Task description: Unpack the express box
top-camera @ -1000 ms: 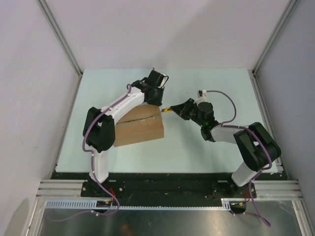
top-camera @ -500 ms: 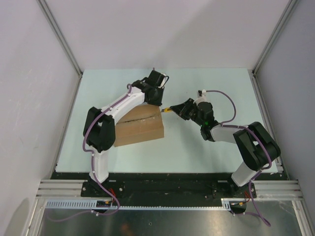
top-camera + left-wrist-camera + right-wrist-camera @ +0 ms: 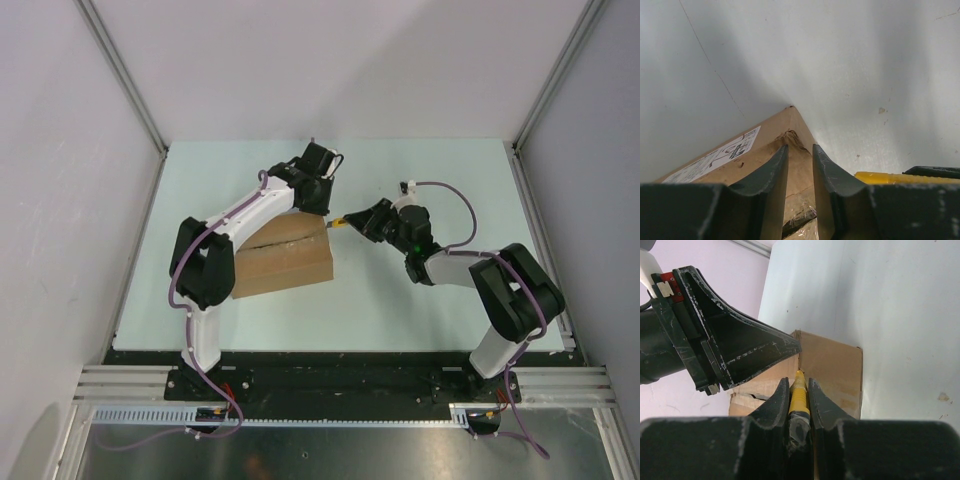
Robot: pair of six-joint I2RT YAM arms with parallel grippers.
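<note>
Pale green surface point(image 3: 420, 290): it carries one carton, and both pincers are over its middle. Express box point(image 3: 285, 260): brown corrugated cardboard, resting flat on the surface directly beneath the left pincer and just ahead of the right pincer's tips. Its top seam point(image 3: 275, 238) shows as a dark line running away from the left pincer toward that arm's base. Left pincer point(image 3: 800, 149): it comes down on the box's far corner, the one nearest the right pincer. Its two dark fingers point(image 3: 774, 175) stand a little apart with cardboard showing in the gap. Whether they clamp the cardboard or merely rest against it cannot be told. Right pincer point(image 3: 799, 381): pressed together on a utility knife, aimed at the same corner, with its tips just beside the left pincer's fingers. White shipping label point(image 3: 715, 157): on a side face of the box, left of the left pincer in the left wrist view; the print is too small to read. Utility knife point(image 3: 798, 395): yellow body pinched between the right pincer's fingers, its front end reaching past the fingertips to the box's top edge at that corner. Contact with the cardboard cannot be confirmed.
</note>
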